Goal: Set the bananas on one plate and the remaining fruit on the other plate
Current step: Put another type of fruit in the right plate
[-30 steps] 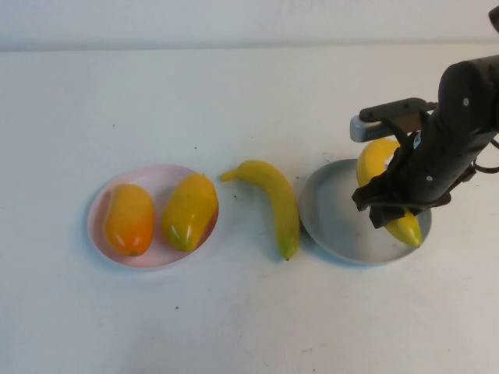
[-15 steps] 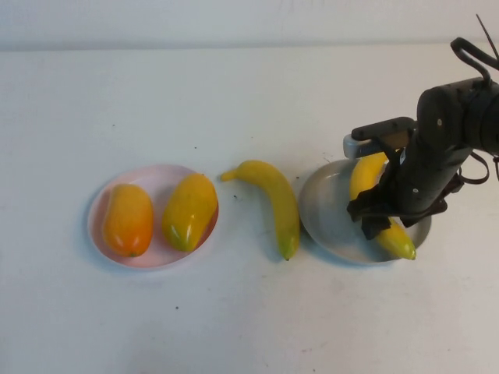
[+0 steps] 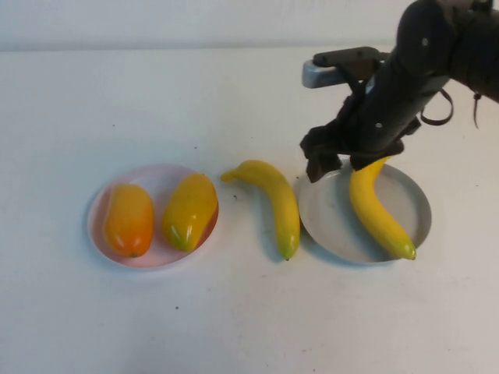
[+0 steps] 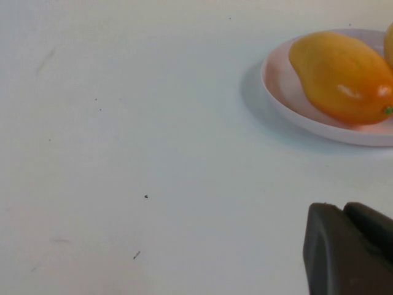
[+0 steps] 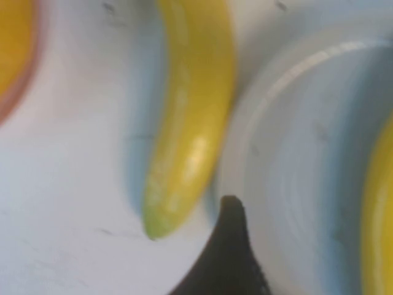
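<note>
One banana lies free on the grey-blue plate. The other banana lies on the table between the two plates, right beside the grey plate's rim. On the pink plate sit the orange fruit and the yellow fruit. My right gripper hangs open and empty over the far left edge of the grey plate; one dark finger shows between the table banana and the plate. My left gripper is shut, low over bare table near the pink plate and orange fruit.
The white table stretches wide around both plates. A white wall runs along the back edge. The right arm's dark body fills the far right above the grey plate.
The right gripper opened and let go of the banana, which now rests on the grey plate. The gripper then rose and shifted left and away. The left arm has not moved.
</note>
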Robot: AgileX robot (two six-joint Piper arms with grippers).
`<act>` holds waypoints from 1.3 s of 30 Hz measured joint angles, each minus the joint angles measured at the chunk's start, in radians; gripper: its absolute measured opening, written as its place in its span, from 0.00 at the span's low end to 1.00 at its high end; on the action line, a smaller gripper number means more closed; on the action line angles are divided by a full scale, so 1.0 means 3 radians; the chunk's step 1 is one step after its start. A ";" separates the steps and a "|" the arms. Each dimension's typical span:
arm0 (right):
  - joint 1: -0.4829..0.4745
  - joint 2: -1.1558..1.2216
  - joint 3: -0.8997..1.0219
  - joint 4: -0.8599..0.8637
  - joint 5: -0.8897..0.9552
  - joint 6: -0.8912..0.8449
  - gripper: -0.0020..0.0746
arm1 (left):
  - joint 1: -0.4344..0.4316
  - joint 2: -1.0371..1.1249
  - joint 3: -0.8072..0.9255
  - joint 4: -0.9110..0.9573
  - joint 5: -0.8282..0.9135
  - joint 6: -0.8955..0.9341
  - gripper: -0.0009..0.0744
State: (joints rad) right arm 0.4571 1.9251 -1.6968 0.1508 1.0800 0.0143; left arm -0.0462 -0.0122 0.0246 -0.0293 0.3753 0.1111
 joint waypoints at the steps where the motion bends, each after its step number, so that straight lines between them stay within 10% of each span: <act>1: 0.0059 0.0038 -0.0082 0.0000 0.0008 -0.0013 0.72 | 0.0000 0.0000 0.0000 0.0000 0.0000 0.0000 0.01; 27: 0.0417 0.1492 -0.1542 -0.0376 0.0164 -0.0678 0.71 | 0.0000 0.0000 0.0000 0.0000 0.0000 0.0000 0.01; 39: 0.0417 0.1544 -0.1712 -0.0383 0.0307 -0.0665 0.44 | 0.0000 0.0000 0.0000 0.0000 0.0000 0.0000 0.01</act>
State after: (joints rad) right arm 0.5822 2.3882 -2.2105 0.0358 1.1720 -0.1852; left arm -0.0462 -0.0122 0.0246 -0.0293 0.3753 0.1111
